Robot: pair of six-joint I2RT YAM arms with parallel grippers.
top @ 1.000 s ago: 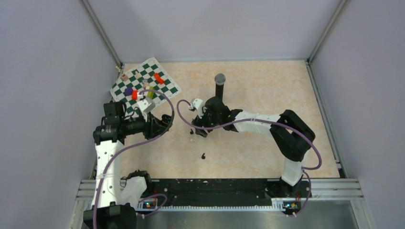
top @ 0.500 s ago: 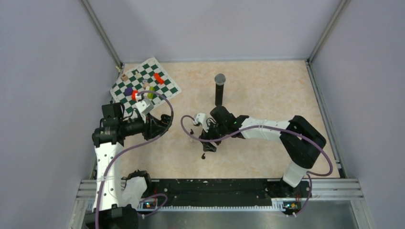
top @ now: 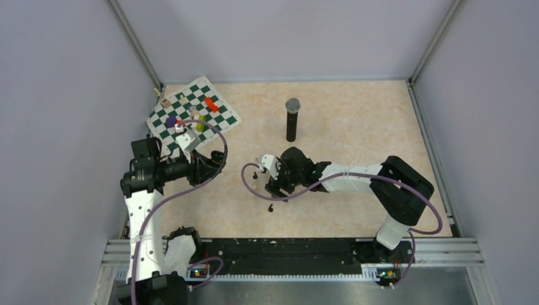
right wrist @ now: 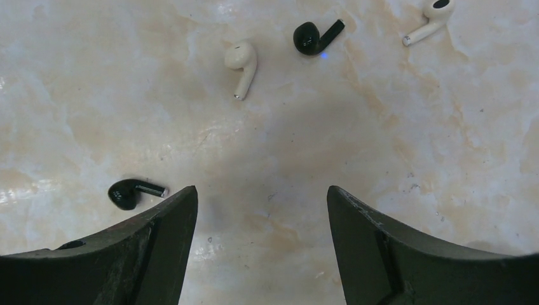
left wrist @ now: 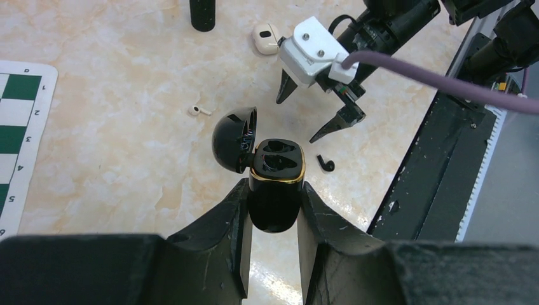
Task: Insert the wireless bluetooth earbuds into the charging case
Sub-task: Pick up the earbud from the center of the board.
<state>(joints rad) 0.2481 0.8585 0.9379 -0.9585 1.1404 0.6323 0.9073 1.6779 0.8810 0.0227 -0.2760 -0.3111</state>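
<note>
A: Where are the earbuds [left wrist: 326, 164]?
B: All four loose on the table [right wrist: 273, 146]. Right wrist view: black earbud [right wrist: 133, 190] just beside one finger of the right tool [right wrist: 262, 190]. White earbud [right wrist: 243, 60] and second black earbud [right wrist: 314, 35] lie close together further out. Second white earbud [right wrist: 432, 16] is at the top-right edge.
A: Charging case?
B: Black case [left wrist: 276, 164], gold rim, lid hinged open, upright. It is clamped between the fingers of the left tool [left wrist: 274, 187] and held over the table. White case [left wrist: 266, 38] lies apart, nr the microphone [left wrist: 203, 16].
A: Right tool?
B: Jaws spread wide, gripping nothing, pointed down at the table among the earbuds.
A: Anything else?
B: Chessboard [top: 191, 114] w/ small coloured pieces, far-left corner, well apart from the earbuds.
</note>
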